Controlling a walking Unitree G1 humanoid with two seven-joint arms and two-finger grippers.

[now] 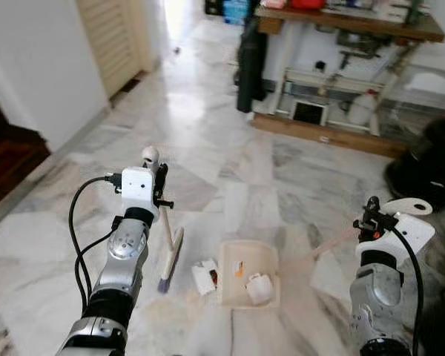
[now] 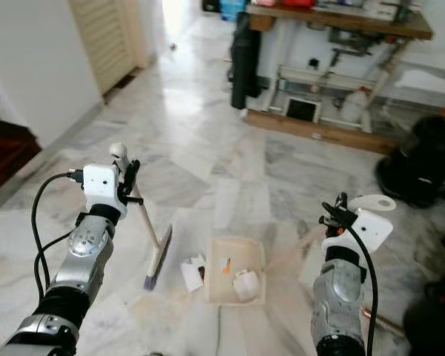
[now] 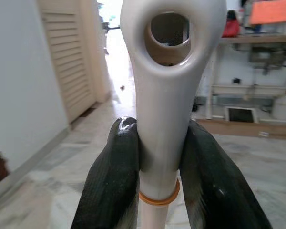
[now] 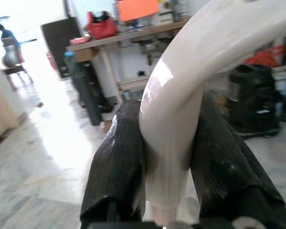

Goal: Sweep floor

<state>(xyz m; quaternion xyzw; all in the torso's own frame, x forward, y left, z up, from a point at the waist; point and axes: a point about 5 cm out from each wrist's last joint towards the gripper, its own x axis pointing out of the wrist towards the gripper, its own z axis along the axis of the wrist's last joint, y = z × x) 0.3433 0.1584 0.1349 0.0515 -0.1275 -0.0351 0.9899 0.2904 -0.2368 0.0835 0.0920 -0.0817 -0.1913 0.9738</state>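
Left gripper jaws clamp the broom near its slick top; right gripper jaws squeeze the light dustpan handle.

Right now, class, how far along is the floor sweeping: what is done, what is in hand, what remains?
Done: a white and a small orange piece of litter lie in the cream plastic dustpan. In hand: the left tool grips the white-handled broom; the right tool grips the dustpan's long handle. Left: a white paper scrap lies on the marble floor beside the pan.
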